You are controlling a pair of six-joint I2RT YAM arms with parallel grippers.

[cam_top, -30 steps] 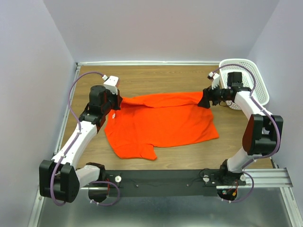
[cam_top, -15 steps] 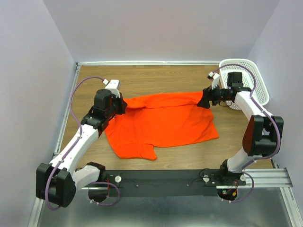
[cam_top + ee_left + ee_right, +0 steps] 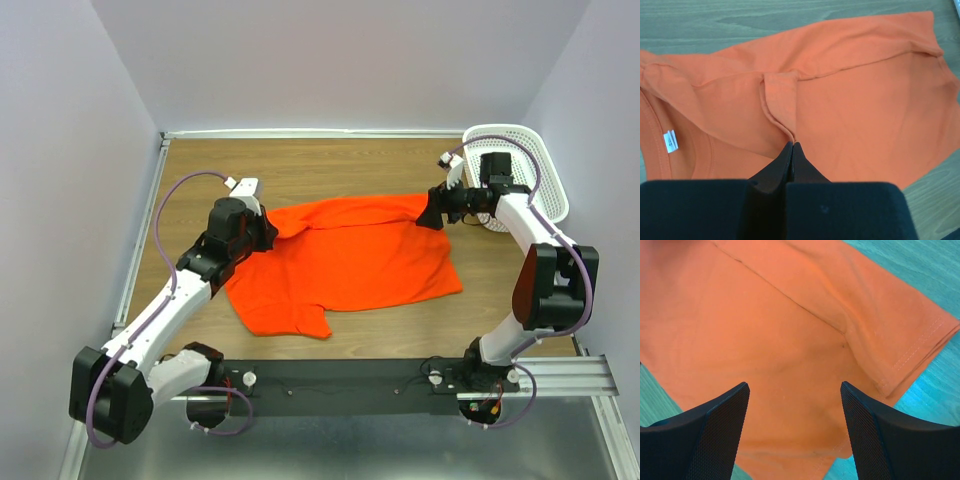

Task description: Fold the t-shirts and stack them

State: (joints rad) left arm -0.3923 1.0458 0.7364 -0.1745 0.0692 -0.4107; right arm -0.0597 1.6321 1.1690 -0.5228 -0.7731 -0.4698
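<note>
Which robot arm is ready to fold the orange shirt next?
Probably the left. The left gripper is pinched shut on a ridge of the t-shirt, so it can drag that over. The right gripper hangs open over the shirt, gripping nothing.

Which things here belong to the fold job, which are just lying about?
Job in hand:
- t-shirt, orange-red, spread on the table, partly folded
- left gripper, shut, pinching a fold of the shirt
- right gripper, open over the shirt's other end

Lying about:
- white lattice basket, far right corner
- table, bare wood
</note>
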